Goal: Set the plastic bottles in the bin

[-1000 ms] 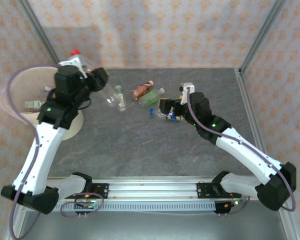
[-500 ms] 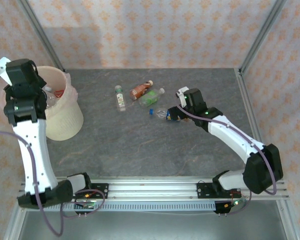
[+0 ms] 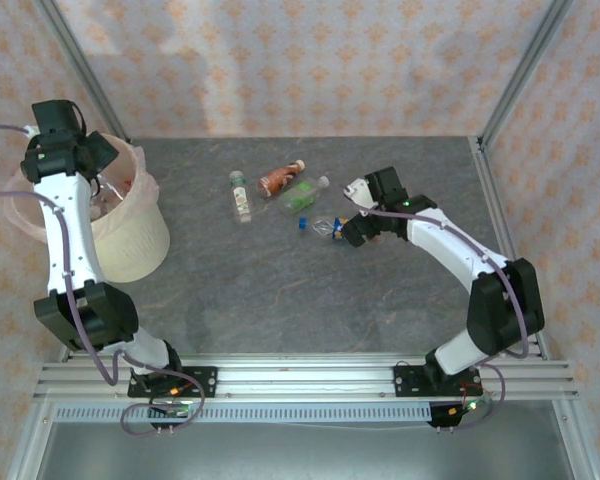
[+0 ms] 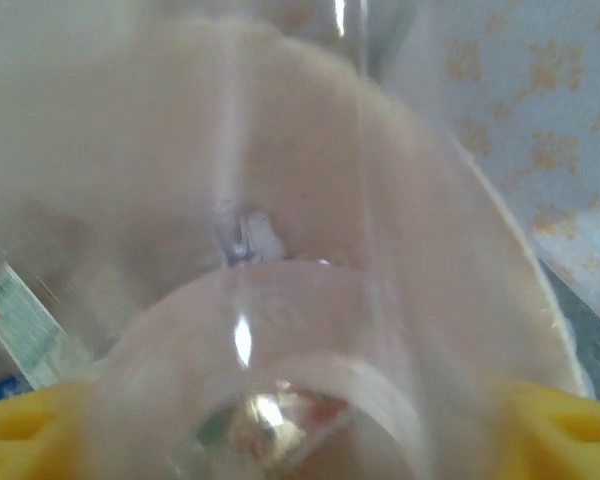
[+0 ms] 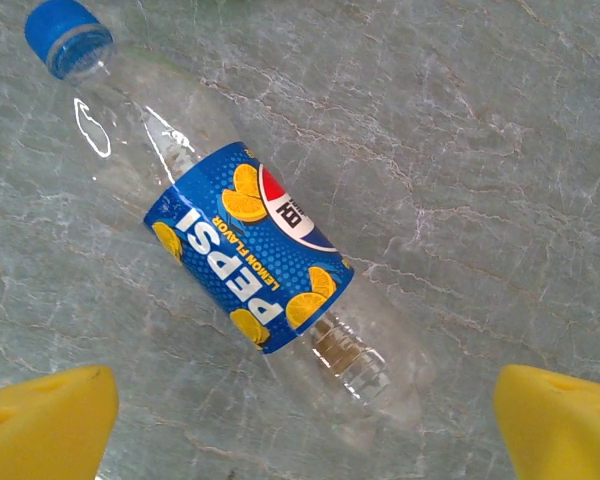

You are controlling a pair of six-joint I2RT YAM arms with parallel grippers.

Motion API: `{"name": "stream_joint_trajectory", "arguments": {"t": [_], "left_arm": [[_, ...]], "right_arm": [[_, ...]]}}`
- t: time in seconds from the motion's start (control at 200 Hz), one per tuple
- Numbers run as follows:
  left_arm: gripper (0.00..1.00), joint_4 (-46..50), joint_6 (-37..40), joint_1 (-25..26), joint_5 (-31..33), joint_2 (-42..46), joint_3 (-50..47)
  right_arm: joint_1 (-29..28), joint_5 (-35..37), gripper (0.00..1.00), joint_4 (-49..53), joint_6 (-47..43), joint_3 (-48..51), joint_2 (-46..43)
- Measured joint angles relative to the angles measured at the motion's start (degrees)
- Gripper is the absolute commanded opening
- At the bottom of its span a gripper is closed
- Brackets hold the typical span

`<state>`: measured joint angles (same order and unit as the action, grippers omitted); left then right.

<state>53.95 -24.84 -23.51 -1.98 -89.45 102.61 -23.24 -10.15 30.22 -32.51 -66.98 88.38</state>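
Clear bottle (image 5: 145, 140) with a blue cap (image 5: 68, 38) and a blue label (image 5: 242, 262) bearing yellow lemon slices; grey veined surface (image 5: 480, 150); yellow right fingers (image 5: 45, 420); cream bin (image 3: 130, 238), pinkish lining; peach floral-print walls (image 3: 310, 60).

Pepsi bottle (image 5: 248, 250): clear glossy plastic. Table (image 5: 500, 120): grey marbled, smooth.
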Motion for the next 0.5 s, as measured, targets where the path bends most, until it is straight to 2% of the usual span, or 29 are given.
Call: {"name": "stream_joint_trajectory", "arguments": {"t": [0.255, 0.5], "left_arm": [[1.00, 4.07, -0.79, 0.15, -0.61, 2.38, 0.66], [1.00, 4.63, -0.57, 0.15, -1.11, 12.04, -2.27]], "right_arm": [[0.81, -0.17, 0.97, 5.55, -7.50, -3.98, 5.53], [2.86, 0.74, 0.93, 10.47, -13.86, -7.54, 12.92]]}}
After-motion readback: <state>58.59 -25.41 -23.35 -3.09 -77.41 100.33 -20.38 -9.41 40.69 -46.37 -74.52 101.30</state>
